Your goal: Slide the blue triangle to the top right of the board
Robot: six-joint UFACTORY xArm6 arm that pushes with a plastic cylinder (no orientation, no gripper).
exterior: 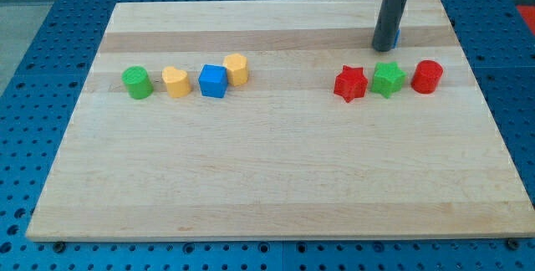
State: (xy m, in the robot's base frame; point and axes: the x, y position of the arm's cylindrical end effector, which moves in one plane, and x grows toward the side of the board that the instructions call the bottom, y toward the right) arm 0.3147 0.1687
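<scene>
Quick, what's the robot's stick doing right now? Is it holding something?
My tip: holds nothing; it only pushes. It sits near the board's top right, with a sliver of the blue block showing behind the rod.

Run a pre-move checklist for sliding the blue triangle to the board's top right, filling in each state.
1. My tip in view, on the board: ok.
2. Blue triangle visible: not ok, only a blue sliver shows behind the rod.
3. Triangle touching my tip: cannot tell.
4. Triangle near the top right: ok.
5. Red star, green star and red cylinder apart from my tip: ok.
6. Blue cube not mistaken for the target: ok, view's left.
</scene>
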